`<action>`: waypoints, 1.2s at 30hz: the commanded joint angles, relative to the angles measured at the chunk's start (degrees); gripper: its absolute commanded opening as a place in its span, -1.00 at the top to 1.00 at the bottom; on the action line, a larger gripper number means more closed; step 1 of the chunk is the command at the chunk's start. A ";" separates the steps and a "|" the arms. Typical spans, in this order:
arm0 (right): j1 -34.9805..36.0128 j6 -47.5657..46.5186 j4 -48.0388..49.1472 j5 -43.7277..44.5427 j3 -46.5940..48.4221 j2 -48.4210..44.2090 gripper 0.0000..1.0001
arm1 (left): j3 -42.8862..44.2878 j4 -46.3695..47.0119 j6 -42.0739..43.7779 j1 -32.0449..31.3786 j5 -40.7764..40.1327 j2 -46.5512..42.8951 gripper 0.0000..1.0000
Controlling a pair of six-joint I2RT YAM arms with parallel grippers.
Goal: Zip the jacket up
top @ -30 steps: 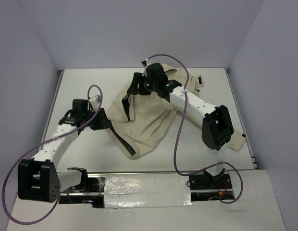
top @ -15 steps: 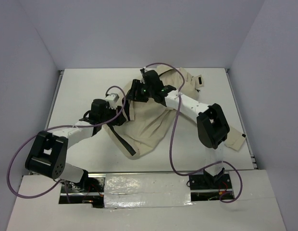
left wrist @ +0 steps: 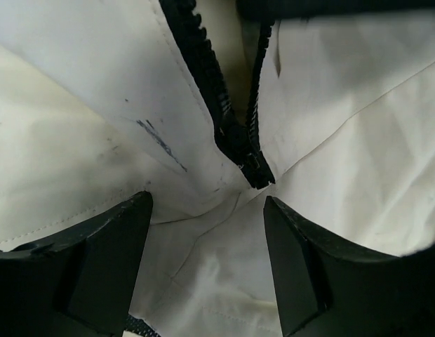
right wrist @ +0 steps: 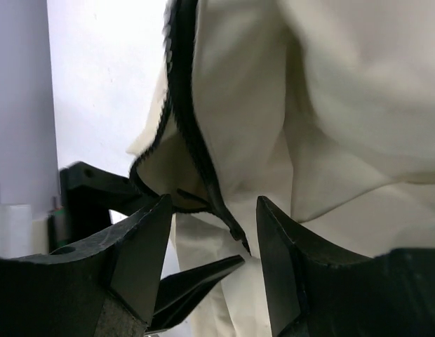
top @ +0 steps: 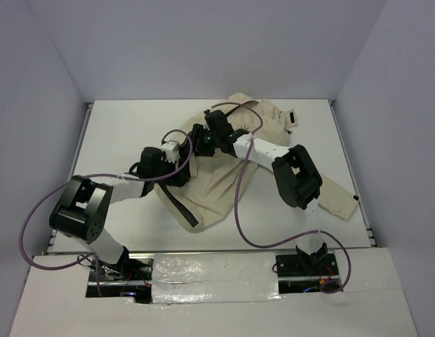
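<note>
The cream-beige jacket [top: 221, 184] lies crumpled in the middle of the table, with a dark zipper edge [top: 182, 208] running toward the front. My left gripper [top: 181, 170] is open over the jacket's left side. In the left wrist view the two dark zipper rows meet at a point [left wrist: 256, 172] just ahead of my open left gripper [left wrist: 207, 235], which holds nothing. My right gripper [top: 197, 138] is open just behind the left one. In the right wrist view a dark zipper strip [right wrist: 203, 175] hangs between the open right gripper's [right wrist: 212, 232] fingers, not pinched.
A jacket sleeve [top: 337, 200] stretches toward the table's right edge under the right arm's elbow [top: 296, 177]. Purple cables [top: 240, 203] loop over the jacket and table. The left gripper's finger [right wrist: 196, 281] shows close below the right gripper. Grey walls enclose the white table [top: 119, 126].
My left arm has swung right and forward until its gripper is over the jacket's zipper. My right gripper has come down, close to the left one.
</note>
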 commanded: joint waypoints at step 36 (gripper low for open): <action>-3.73 -22.74 22.93 -18.82 -19.09 -15.85 0.14 | 21.24 -48.17 34.34 10.66 31.60 -3.66 1.00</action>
